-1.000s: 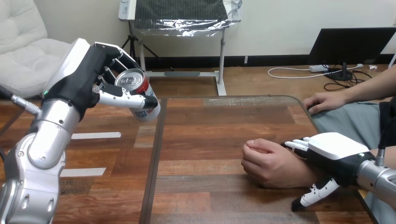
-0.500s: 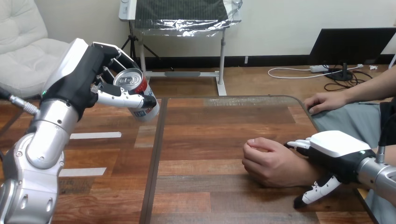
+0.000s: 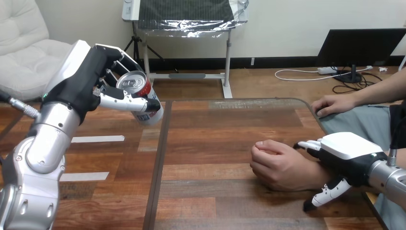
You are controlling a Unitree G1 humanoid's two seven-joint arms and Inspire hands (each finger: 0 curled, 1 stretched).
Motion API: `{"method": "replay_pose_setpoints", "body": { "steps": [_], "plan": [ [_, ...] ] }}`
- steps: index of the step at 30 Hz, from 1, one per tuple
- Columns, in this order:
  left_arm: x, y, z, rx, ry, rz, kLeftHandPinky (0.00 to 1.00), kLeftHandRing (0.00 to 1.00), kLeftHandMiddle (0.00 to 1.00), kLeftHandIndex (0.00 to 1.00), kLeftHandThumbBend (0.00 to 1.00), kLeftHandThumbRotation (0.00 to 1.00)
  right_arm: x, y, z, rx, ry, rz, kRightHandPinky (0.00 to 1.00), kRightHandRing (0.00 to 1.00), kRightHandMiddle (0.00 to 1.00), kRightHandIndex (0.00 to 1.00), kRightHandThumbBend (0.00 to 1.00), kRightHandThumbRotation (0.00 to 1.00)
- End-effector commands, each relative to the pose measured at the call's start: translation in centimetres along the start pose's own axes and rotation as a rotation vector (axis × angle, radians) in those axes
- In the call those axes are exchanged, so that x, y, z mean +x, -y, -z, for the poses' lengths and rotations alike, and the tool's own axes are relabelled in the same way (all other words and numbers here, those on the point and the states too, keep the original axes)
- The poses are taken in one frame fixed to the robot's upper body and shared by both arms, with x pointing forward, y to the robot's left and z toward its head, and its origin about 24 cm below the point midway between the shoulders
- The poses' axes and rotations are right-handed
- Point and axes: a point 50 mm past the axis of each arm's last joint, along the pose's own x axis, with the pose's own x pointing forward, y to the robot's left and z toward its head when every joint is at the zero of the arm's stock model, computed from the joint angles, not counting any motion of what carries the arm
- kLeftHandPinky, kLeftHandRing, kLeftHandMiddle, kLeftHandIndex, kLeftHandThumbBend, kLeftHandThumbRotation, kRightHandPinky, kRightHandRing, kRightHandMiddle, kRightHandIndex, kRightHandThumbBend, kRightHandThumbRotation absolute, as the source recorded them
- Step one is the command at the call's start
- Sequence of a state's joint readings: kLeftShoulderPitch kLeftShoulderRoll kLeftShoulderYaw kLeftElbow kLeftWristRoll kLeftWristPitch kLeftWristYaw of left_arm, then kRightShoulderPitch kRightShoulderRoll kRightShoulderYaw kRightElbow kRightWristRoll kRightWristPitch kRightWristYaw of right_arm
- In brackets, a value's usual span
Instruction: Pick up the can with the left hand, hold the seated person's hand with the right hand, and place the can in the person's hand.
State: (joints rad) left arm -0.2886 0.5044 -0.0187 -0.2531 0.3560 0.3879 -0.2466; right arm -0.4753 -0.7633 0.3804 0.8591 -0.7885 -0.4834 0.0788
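Wooden table (image 3: 215, 129) below, our left hand (image 3: 81, 81) wraps its fingers round the tilted can (image 3: 141, 96). Our right hand (image 3: 344, 153) lies over the person's wrist (image 3: 316, 170), fingers nearly straight, thumb apart; the person's hand (image 3: 277, 163) curls just beyond its fingertips. We should clasp gently, then bring the can.

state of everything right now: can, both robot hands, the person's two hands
can: off the table, tilted, held in the left hand
left hand: shut, fingers and thumb curled round the can
right hand: open, laid at the near hand's wrist, thumb spread on the near side
person's near hand: loosely curled, resting on the table, holding nothing
person's far hand: palm down by the table's far right corner
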Motion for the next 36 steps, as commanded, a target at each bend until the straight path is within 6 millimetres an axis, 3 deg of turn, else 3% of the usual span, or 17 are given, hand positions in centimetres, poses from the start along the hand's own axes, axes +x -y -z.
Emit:
{"method": "replay_pose_setpoints", "body": {
  "steps": [1,36],
  "plan": [
    [0.0,-1.6,-1.3,0.012,0.065,-0.064,0.27,0.36,0.42,0.45,0.63,0.00,-1.1,0.7,3.0,-0.011,-0.148,0.002,1.00,0.98,0.97,0.97,1.00,0.45],
    [0.0,-1.6,-1.3,0.018,0.061,-0.056,0.29,0.37,0.42,0.45,0.63,0.00,-1.7,2.7,3.8,0.062,-0.137,0.185,1.00,1.00,1.00,1.00,1.00,0.50]
  ]
}}
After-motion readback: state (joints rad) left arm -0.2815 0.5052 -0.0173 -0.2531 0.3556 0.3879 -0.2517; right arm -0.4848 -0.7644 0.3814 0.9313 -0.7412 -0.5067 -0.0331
